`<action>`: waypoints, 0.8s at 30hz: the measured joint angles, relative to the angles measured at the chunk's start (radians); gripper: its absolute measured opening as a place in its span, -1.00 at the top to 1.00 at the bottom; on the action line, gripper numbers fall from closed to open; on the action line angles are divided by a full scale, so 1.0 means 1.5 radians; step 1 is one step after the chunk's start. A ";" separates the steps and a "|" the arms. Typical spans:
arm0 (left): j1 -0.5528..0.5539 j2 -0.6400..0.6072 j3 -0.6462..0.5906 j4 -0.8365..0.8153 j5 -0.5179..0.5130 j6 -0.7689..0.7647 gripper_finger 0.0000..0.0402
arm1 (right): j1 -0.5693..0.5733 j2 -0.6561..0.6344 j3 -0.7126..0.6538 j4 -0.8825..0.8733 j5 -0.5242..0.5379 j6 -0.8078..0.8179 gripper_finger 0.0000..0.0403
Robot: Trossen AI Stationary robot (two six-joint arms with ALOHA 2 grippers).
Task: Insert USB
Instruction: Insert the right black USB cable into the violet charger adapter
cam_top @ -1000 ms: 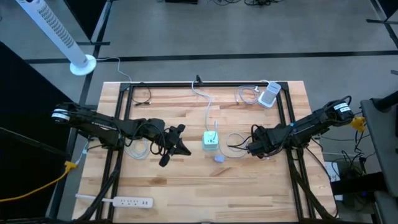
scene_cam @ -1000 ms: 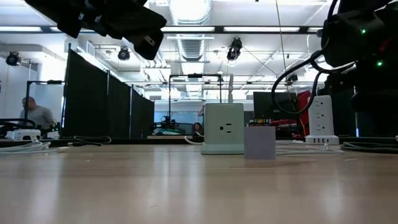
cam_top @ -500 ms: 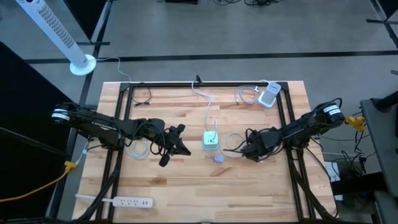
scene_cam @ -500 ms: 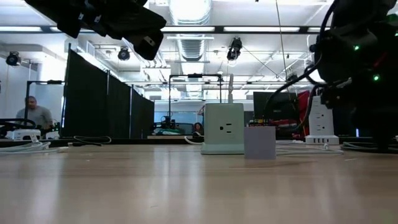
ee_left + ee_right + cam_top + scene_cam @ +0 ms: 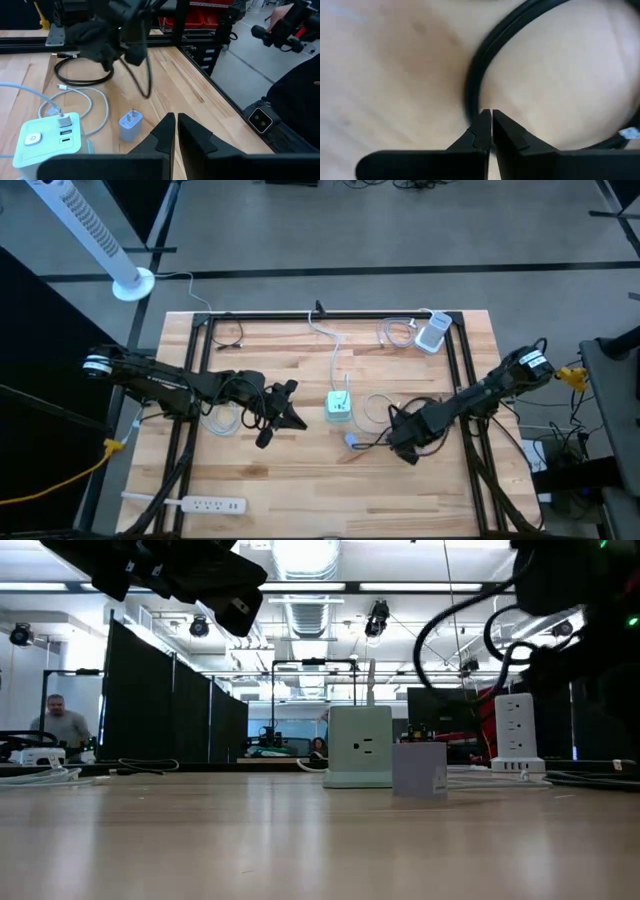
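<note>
A pale green power cube (image 5: 340,405) stands mid-table with a white USB cable (image 5: 59,116) plugged into its top port. A small lavender wall charger (image 5: 353,438) stands just in front of the cube, prongs up (image 5: 131,125). A black cable coil (image 5: 82,76) lies on the wood to their right. My right gripper (image 5: 402,448) points down over that coil, shut (image 5: 491,115). My left gripper (image 5: 300,420) hovers left of the cube, shut and empty (image 5: 175,119). My right gripper is shut with its fingers pointing down. The black cable (image 5: 472,95) curves past the tip of one finger (image 5: 481,125). I cannot tell whether the finger touches it.
A white power strip (image 5: 195,503) lies at the near left. A white tower strip (image 5: 433,332) stands far right. Loose white cables (image 5: 375,408) lie by the cube, and more (image 5: 222,418) under my left arm. Black frame rails (image 5: 330,315) border the table. The near middle is bare wood.
My right gripper has moved toward the table's near edge and a little left, rolling its wrist as it went, and has stayed shut. Its arm's own black cable loop has swung along with it, to above the charger.
</note>
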 joint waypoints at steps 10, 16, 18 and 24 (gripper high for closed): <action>0.000 0.000 0.000 0.000 0.000 0.000 0.96 | 0.053 -0.029 0.047 -0.104 0.044 0.130 1.00; 0.000 0.000 0.000 0.000 0.000 0.000 0.96 | -0.007 -0.039 0.033 -0.270 0.100 0.271 1.00; 0.000 0.000 0.000 0.000 0.000 0.000 0.96 | -0.037 -0.039 0.023 -0.269 0.119 0.280 1.00; 0.000 0.000 0.000 0.000 0.000 0.000 0.96 | -0.126 -0.039 0.001 -0.268 0.135 0.275 0.98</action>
